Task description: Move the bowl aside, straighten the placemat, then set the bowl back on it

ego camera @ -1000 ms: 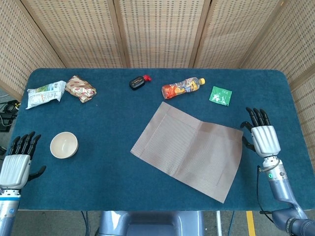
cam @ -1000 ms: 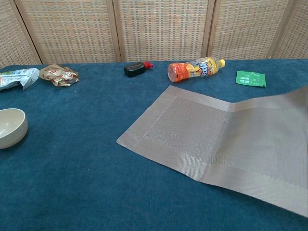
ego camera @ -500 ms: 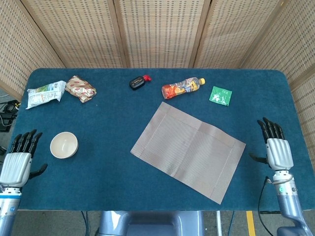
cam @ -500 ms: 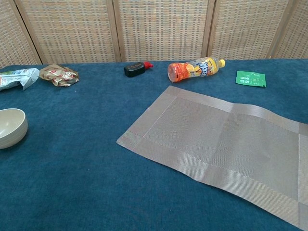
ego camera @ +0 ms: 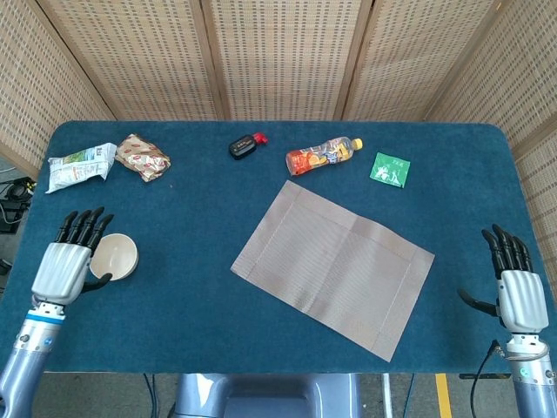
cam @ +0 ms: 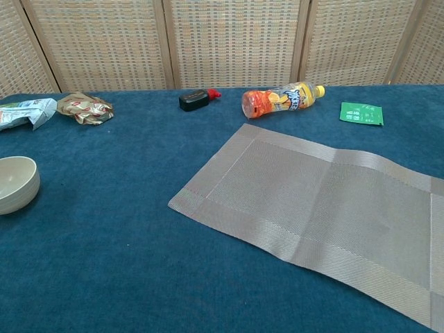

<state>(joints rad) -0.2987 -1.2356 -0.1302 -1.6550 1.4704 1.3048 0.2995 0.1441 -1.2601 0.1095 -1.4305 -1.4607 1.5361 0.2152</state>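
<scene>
Bowl (ego camera: 113,257): parked left, off the placemat (ego camera: 332,266), which lies flat mid-counter; left hand (ego camera: 70,261) beside it, spread, empty; right hand (ego camera: 513,287) far right, spread, empty.

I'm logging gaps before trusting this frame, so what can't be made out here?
- Left hand: head view does not show whether it touches the cream ceramic bowl.
- Woven grey placemat: chest view's right edge cuts off its corner.
- Small green packet: print too small in both views.
</scene>
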